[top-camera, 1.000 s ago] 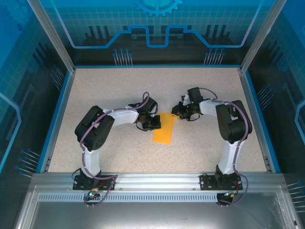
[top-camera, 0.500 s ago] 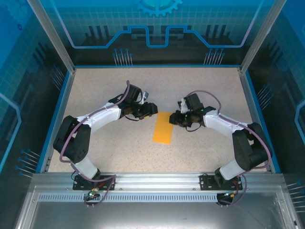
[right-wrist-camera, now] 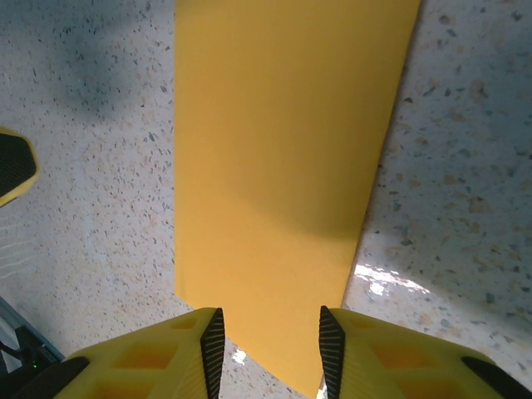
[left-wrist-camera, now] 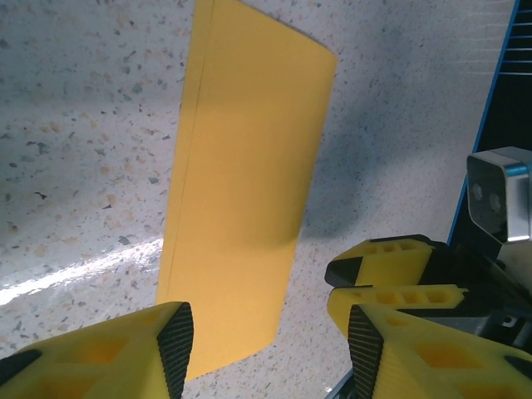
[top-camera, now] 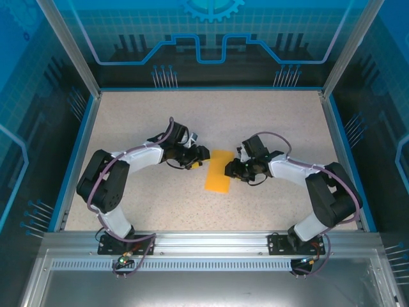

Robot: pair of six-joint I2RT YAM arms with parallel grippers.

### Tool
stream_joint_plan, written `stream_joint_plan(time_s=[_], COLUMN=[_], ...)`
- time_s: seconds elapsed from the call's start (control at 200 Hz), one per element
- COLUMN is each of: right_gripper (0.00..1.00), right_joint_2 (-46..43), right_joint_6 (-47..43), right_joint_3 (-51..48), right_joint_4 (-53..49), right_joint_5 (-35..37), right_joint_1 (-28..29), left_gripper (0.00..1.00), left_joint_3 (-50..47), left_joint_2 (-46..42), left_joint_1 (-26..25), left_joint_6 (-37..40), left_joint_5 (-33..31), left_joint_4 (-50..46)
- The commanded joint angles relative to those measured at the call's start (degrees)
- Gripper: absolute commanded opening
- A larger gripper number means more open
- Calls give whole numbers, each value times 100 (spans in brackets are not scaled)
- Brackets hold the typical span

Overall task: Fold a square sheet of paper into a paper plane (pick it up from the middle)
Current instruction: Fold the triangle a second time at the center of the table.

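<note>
The left end effector (top-camera: 197, 158) has its yellow fingers (left-wrist-camera: 125, 357) spread apart and grips nothing. It sits just beside the left edge of the paper sheet (top-camera: 219, 171). The right end effector (top-camera: 231, 169) is parted too (by a narrower gap), its tips at the sheet's right edge with nothing pinched. The sheet, a narrow orange-yellow rectangle with layered edges, lies flat on the speckled worktop (top-camera: 140, 115) between the two arms.

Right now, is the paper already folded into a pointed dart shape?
No, the paper lies on the table as a long rectangle with no pointed end.
</note>
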Motion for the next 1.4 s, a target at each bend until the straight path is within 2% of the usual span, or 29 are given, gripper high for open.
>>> stream_joint_plan(time_s=[0.0, 0.72, 1.155, 1.395], right_gripper=[39, 37, 28, 30], right_joint_2=[226, 681, 524, 50], right_joint_6=[99, 60, 82, 89], right_joint_3=[12, -104, -272, -264], right_joint_4=[159, 195, 73, 67], right_joint_5=[-189, -27, 162, 56], right_joint_1=[111, 122, 62, 17], left_gripper=[56, 55, 56, 56], left_joint_3=[44, 225, 370, 405], left_joint_2=[162, 430, 566, 535], left_joint_1=[-90, -295, -421, -461], left_joint_6=[-89, -1, 65, 104], left_joint_5=[224, 2, -83, -186], left_joint_4=[47, -232, -427, -527])
